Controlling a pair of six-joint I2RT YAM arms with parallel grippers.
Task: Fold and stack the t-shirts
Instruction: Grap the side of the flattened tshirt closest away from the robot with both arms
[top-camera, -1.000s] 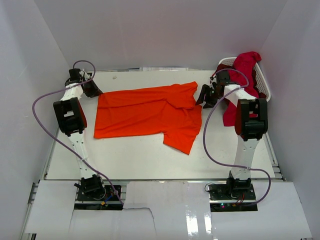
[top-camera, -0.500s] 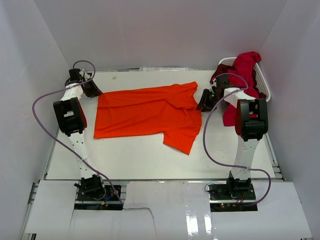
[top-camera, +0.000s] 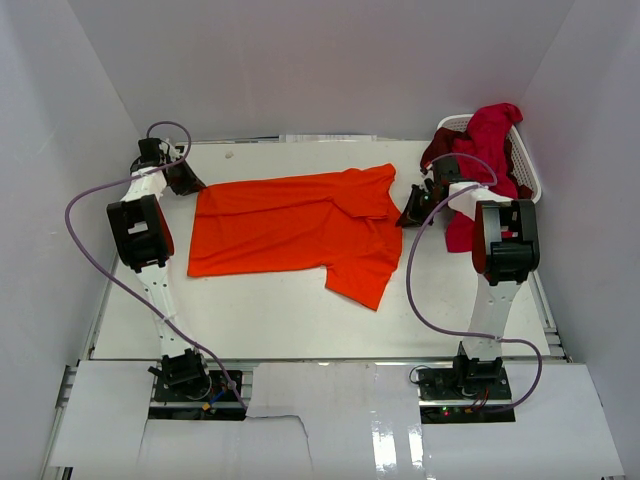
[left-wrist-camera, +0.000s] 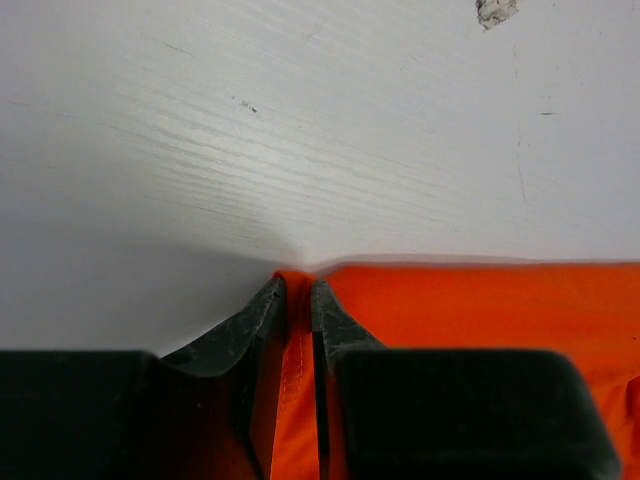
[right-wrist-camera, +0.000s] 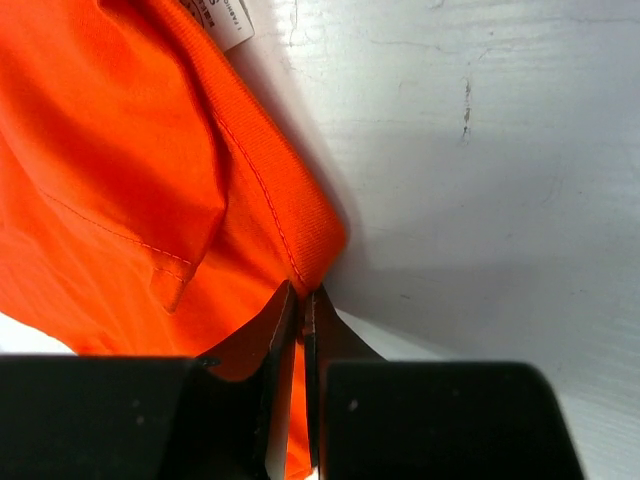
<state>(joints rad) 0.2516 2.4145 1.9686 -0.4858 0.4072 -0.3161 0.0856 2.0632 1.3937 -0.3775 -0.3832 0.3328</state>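
— How do the arms sit?
— Both reach far forward and low. The left gripper (left-wrist-camera: 298, 300) pinches a corner of the orange t-shirt (top-camera: 290, 225). The right gripper (right-wrist-camera: 302, 305) is clamped on its ribbed collar edge, and the shirt lies spread between them.
— Anything only a wrist view shows?
— A white tag (right-wrist-camera: 228, 20) beyond the right fingers, probably printed, though it's unreadable.

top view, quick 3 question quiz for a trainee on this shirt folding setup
1. True or false: the orange t-shirt lies spread out on the table.
2. Where are the red t-shirts? A heaped in and over the white basket; B folded on the table; C under the orange t-shirt.
3. Fill in: the left gripper and right gripper are each shut on the ____.
Key: 1 true; 2 A; 3 orange t-shirt.
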